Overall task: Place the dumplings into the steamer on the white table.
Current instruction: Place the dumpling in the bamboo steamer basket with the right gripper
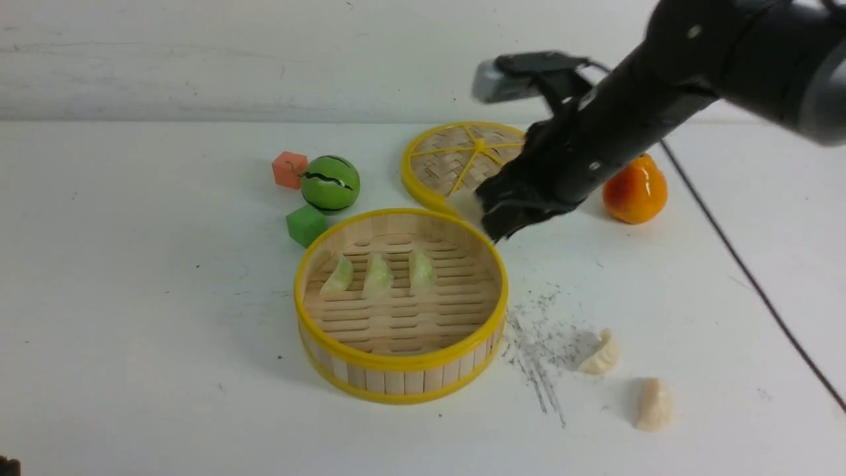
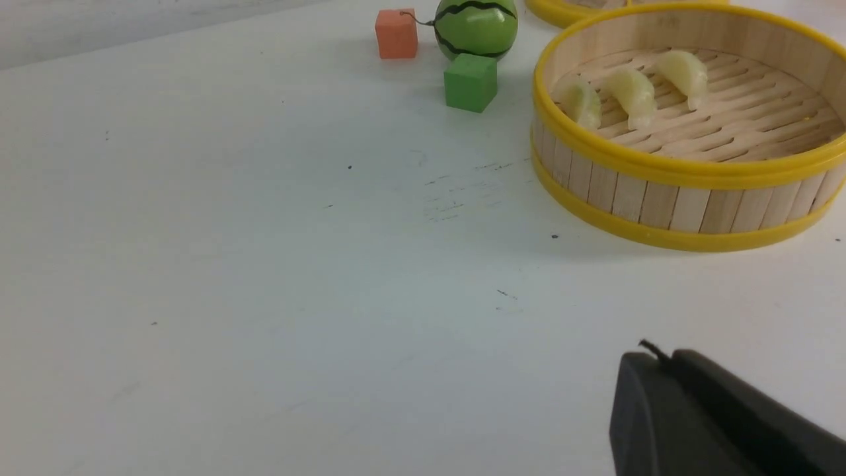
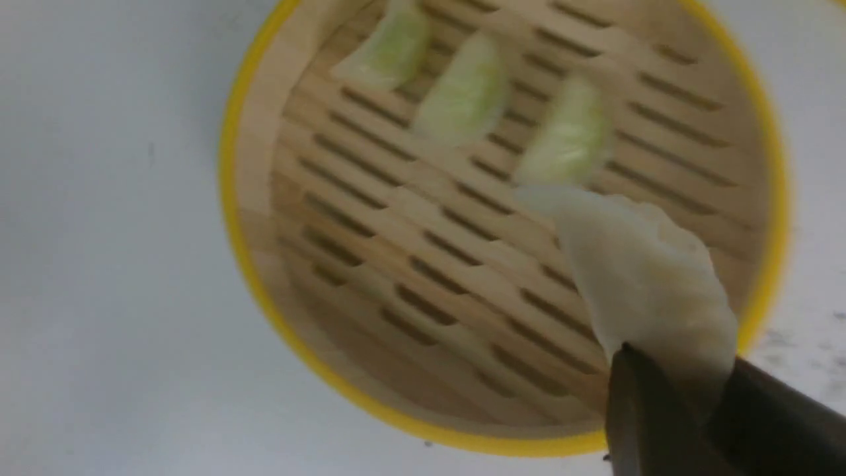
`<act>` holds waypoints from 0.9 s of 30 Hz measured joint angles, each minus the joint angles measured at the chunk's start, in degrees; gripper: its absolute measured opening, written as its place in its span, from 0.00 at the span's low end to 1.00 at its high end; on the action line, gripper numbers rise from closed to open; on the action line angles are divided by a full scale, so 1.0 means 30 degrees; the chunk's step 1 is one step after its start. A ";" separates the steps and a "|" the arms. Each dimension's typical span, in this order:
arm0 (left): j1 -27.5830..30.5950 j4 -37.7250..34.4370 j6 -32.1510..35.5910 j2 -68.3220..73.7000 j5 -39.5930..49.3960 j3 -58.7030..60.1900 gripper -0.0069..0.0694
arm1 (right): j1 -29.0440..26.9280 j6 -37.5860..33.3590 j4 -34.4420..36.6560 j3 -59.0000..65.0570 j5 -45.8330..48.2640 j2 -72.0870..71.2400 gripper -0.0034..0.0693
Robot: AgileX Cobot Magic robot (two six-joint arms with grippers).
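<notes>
Right jaws pinch a blurred white dumpling (image 3: 648,284); left jaws, mostly cropped, seem closed.

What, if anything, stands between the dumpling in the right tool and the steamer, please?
Nothing visible does: the steamer is open, its lid lies behind it, and the three green dumplings leave most of its floor bare.

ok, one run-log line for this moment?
right gripper: shut on white dumpling, above steamer | in steamer: three green dumplings | on table: two loose white dumplings | left gripper: shut, empty
</notes>
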 joint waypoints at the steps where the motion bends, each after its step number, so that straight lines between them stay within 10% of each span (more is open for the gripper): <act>1: 0.0000 0.0000 0.0000 0.0000 0.0000 0.0000 0.11 | 0.0610 0.0068 -0.0160 0.0215 -0.0392 0.0174 0.16; 10: 0.0000 0.0000 0.0000 0.0000 -0.0018 0.0000 0.12 | 0.4207 0.2431 -0.3104 0.0471 -0.3714 0.2998 0.16; 27: 0.0000 -0.0019 0.0000 0.0000 -0.0018 0.0000 0.14 | 0.4723 0.3888 -0.4239 0.0486 -0.4963 0.4158 0.16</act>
